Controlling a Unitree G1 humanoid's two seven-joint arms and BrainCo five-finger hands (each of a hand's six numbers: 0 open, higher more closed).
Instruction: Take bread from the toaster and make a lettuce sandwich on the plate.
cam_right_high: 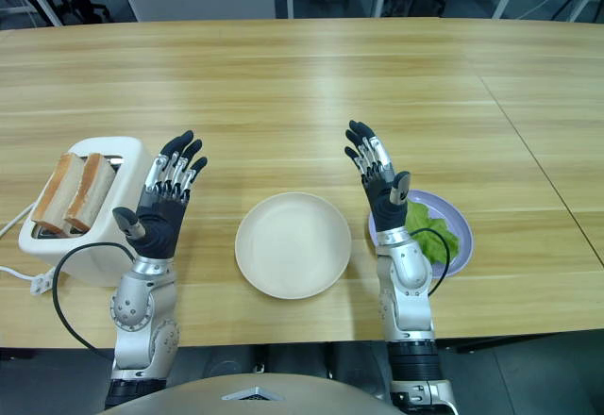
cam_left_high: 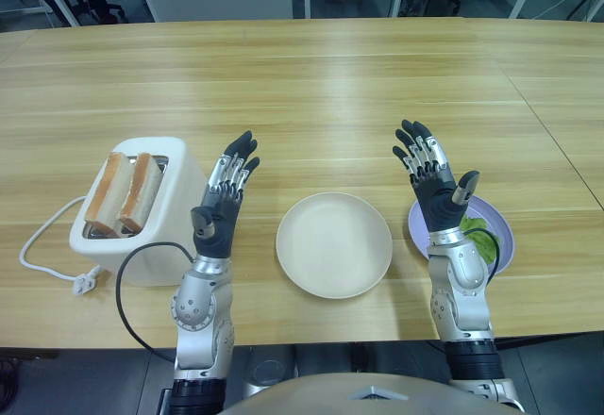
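A white toaster point(cam_left_high: 162, 181) stands at the left of the table with two bread slices point(cam_left_high: 124, 191) sticking up from its slots. A cream plate point(cam_left_high: 333, 243) lies bare in the middle near the front edge. Lettuce point(cam_right_high: 432, 228) rests on a small lilac plate point(cam_right_high: 460, 217) to the right. My left hand point(cam_left_high: 225, 200) is raised, open and empty, between the toaster and the cream plate. My right hand point(cam_left_high: 430, 173) is raised, open and empty, over the left edge of the lilac plate.
The toaster's white cord and plug point(cam_left_high: 83, 283) trail off to the left front. A black cable point(cam_left_high: 132, 269) loops by my left forearm. The wooden table point(cam_left_high: 311, 94) stretches far back.
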